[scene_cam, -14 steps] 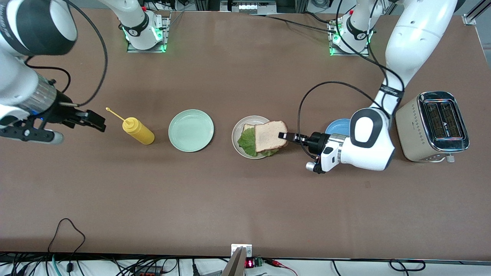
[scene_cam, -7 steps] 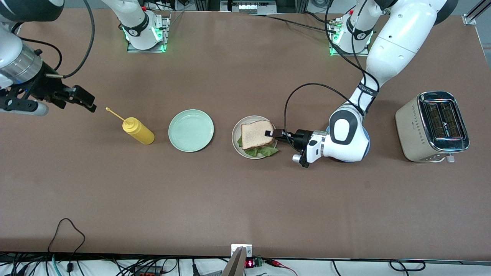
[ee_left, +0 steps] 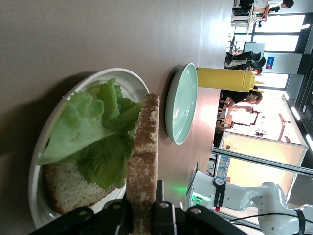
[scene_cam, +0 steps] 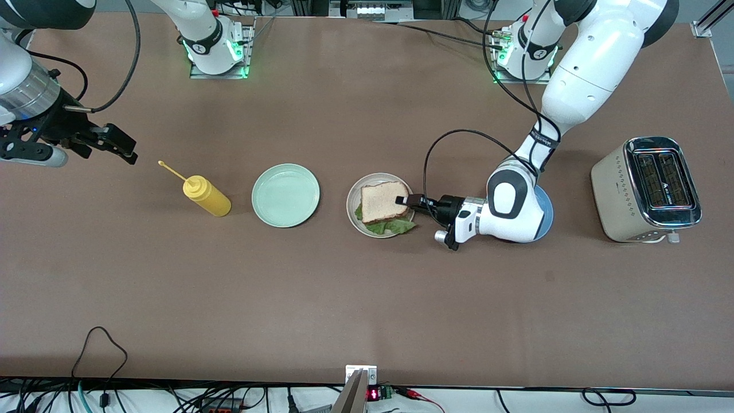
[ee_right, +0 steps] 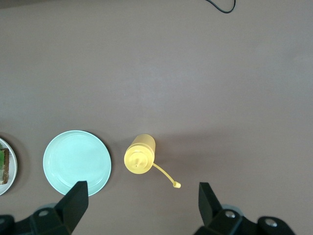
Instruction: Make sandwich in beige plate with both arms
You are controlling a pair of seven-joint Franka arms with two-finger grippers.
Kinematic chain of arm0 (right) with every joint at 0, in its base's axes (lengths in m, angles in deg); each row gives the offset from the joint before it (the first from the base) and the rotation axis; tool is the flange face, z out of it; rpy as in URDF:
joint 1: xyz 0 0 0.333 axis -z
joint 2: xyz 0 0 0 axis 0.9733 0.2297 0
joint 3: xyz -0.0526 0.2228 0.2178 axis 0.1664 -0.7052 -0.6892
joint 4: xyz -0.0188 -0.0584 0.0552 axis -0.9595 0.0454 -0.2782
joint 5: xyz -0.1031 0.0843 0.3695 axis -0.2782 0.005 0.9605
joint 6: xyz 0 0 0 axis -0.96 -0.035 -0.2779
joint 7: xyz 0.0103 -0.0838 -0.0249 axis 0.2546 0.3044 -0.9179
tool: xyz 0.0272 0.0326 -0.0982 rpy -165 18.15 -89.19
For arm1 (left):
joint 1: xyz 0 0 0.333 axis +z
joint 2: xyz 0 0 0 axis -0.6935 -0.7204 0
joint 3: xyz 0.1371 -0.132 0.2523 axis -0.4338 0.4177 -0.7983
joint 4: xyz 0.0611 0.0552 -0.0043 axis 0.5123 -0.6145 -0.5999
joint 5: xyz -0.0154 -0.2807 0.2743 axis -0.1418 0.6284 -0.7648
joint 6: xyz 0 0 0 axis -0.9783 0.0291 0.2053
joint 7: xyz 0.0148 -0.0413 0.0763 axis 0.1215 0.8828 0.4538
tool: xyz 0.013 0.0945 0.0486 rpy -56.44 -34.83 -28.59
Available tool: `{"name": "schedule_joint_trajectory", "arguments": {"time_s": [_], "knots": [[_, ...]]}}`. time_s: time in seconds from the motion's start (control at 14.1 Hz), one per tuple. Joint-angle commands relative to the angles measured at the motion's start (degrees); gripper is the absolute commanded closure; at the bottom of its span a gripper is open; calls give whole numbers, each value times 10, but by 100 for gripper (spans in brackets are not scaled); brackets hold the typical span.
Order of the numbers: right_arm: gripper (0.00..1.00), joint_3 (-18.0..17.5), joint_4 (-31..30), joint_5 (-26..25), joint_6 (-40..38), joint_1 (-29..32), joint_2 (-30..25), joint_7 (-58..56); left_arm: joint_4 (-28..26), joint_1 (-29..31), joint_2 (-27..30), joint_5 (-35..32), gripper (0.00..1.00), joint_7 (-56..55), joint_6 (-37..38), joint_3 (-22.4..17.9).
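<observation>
1. The left gripper (scene_cam: 406, 200) is closed on the top bread slice (scene_cam: 383, 202), pinching the edge that faces the left arm's end of the table. The slice sits over the lettuce leaf (scene_cam: 391, 227) and the bottom bread slice (ee_left: 61, 188) in the beige plate (scene_cam: 351, 206). In the left wrist view the top slice appears to stand off the lettuce rather than lie flat on it, so if the jaws part now it could drop unevenly and land skewed.

2. The fingers reach in over the plate rim. Should the bread cling to the pads on release, a pull-back toward the blue plate (scene_cam: 546, 207) would drag the slice off the stack, or tug the lettuce out with it.

3. The lettuce already pokes out past the bread on the side nearer the front camera. A sideways nudge from the gripper could slide the whole sandwich toward that rim.

4. Pressing down too far would squash the bread or tip the shallow plate.

5. The left arm's wrist hangs over the blue plate; a low retreat could knock it, and the toaster (scene_cam: 647, 189) stands near at that end.

6. The right gripper (ee_right: 142, 203) waits with fingers spread wide, over bare table beside the mustard bottle (scene_cam: 205, 195), well apart from the mint-green plate (scene_cam: 285, 195).
</observation>
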Motion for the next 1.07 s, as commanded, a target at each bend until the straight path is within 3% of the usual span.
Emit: {"name": "schedule_joint_trajectory", "arguments": {"time_s": [0.0,0.21,0.71,0.99], "knots": [[0,7,-9,-8,1,-1,-11,-12,-1,-4,4,12,0,8,-12,-5],[0,-25,-9,-8,-4,32,-14,-25,-6,5,26,-31,0,5,-8,-10],[0,-26,-9,-6,-5,40,-14,-31,-8,17,102,-212,0,-149,33,-14],[0,-26,-9,-5,-6,40,-15,-34,-2,24,149,-376,0,-251,72,-20]]}}
